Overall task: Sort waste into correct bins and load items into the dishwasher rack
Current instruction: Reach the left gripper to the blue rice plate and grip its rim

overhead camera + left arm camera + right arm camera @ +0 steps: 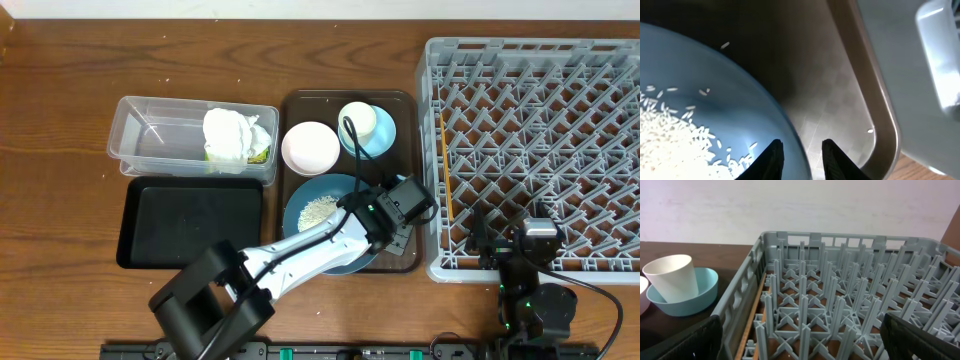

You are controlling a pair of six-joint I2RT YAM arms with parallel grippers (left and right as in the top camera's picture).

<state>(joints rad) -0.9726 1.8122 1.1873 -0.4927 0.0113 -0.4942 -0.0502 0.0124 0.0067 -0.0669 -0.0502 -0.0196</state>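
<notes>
Straddles dark-blue plate rim at its 4 o'clock with left pincer narrowly parted, on brown tray. Hangs right pincer wide, empty, above rack at 3 o'clock of surface.

Counter: dark brown, streaked wood grain.

Serving tray: plain brown. The left wrist view shows a faint chequered weave on its floor.

On the serving tray:
- Plate: dark blue, unpatterned.
- Rice grains: white, a patch on the plate.
- Bowl: pinkish white.
- Dish: light blue.
- Cup: cream.

Left of the serving tray:
- Tub: clear, colourless.
- Napkins: white, inside the tub.
- Wrapper: yellow-green, inside the tub.
- Black tray: uniform black.

Right of the serving tray:
- Dishwasher rack: uniform grey, a regular lattice of pegs and diagonal ribs, brown showing through its floor.
- Chopsticks: pale tan wood, along the rack wall nearest the serving tray.
</notes>
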